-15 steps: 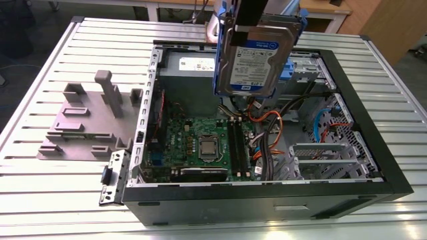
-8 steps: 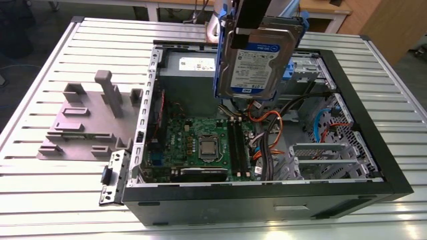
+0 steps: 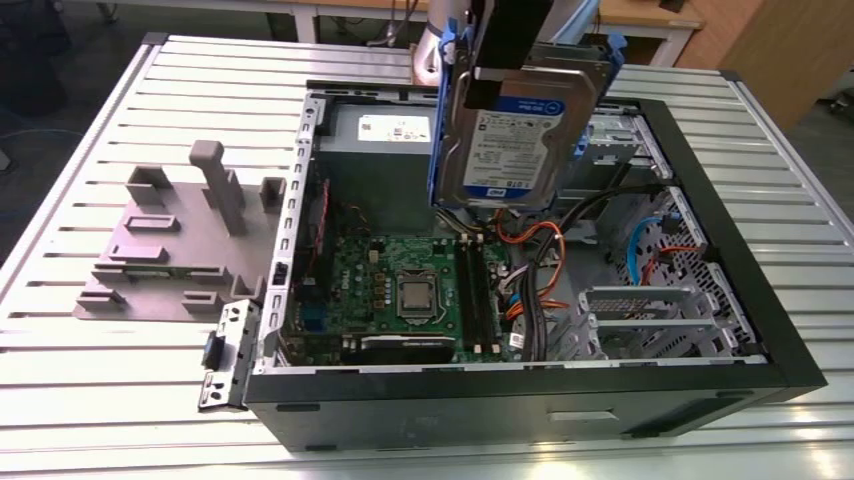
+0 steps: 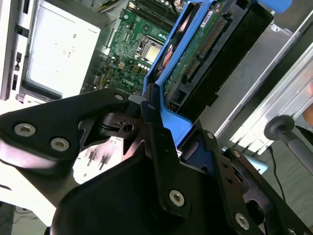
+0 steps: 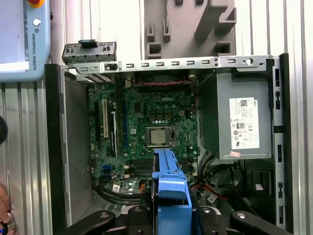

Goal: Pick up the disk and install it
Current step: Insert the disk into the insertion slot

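Observation:
The disk (image 3: 514, 140), a silver drive with a white-and-blue label in a blue carrier bracket, hangs upright above the open computer case (image 3: 747, 330), over its back middle part. My gripper (image 3: 518, 60) is shut on the disk's upper end. In the second wrist view my gripper (image 4: 164, 129) clamps the blue carrier, with the disk's (image 4: 195, 54) green circuit-board side showing. The first wrist view looks down past the gripper (image 5: 168, 218) and the carrier's blue edge (image 5: 170, 181) at the motherboard (image 5: 151, 122) below.
Inside the case are the motherboard (image 3: 400, 290), a grey power supply (image 3: 380, 130), bundled cables (image 3: 534, 270) and a metal drive cage (image 3: 654, 320). A grey plastic holder with upright posts (image 3: 174, 240) lies on the slatted table at the exterior view's left. A hand (image 5: 4, 215) is beside the case.

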Controlling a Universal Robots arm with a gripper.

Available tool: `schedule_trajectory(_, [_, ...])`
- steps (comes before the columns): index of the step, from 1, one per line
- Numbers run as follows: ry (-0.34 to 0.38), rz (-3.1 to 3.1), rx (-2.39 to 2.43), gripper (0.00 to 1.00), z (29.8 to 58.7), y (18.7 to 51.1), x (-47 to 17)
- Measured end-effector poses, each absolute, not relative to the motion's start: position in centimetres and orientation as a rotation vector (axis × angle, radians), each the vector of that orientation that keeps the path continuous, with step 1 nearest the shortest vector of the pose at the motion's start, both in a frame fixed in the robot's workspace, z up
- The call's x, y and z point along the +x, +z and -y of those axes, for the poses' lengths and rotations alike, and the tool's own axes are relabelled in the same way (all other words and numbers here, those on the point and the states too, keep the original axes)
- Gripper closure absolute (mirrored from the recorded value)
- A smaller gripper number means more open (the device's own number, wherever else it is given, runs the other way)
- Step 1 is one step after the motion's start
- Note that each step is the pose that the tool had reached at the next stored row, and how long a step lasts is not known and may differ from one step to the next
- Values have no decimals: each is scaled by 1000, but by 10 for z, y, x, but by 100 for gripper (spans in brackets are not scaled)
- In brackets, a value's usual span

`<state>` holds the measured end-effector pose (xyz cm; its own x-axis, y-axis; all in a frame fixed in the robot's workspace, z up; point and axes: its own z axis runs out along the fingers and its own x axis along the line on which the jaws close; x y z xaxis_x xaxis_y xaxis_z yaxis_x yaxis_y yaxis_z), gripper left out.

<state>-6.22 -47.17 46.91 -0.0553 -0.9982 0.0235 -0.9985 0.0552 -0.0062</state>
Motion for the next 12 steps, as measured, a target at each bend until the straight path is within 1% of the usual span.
schedule_trajectory(12, [41,2269,2147,64,491,468,-61])
